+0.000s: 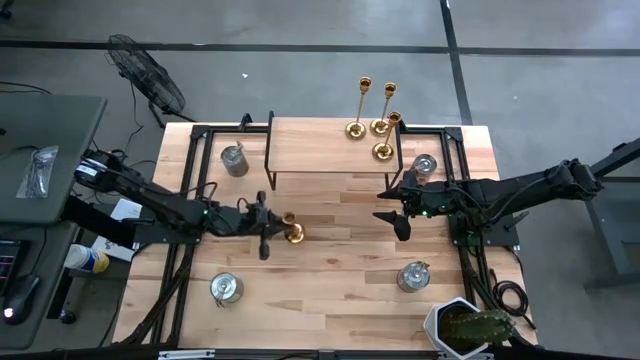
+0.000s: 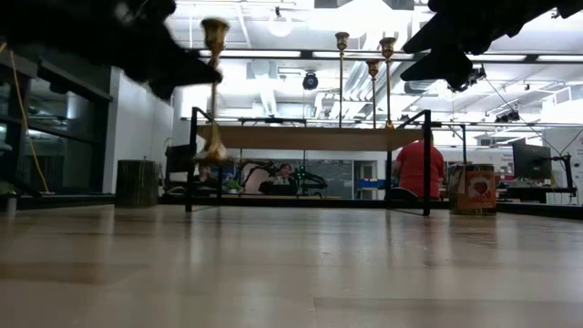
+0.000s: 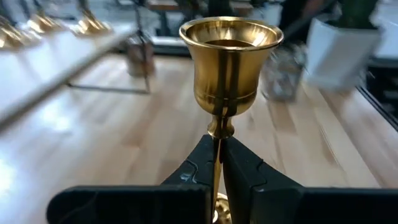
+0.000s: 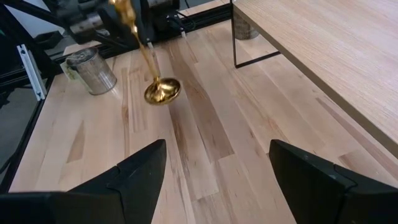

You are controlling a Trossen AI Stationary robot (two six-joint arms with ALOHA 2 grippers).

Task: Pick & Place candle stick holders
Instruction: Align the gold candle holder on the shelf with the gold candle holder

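While the left gripper pinches the thin stem of a candlestick, its cup rides just above the fingers and the flared base hangs below them, off the table. Polished brass looks stiff, slippery and bottom-heavy, so a stem grip could swivel. Right gripper hovers wide open, empty, well apart

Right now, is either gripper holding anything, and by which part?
The left gripper holds a brass candlestick by its thin stem, just under the cup. The right gripper is open and empty.
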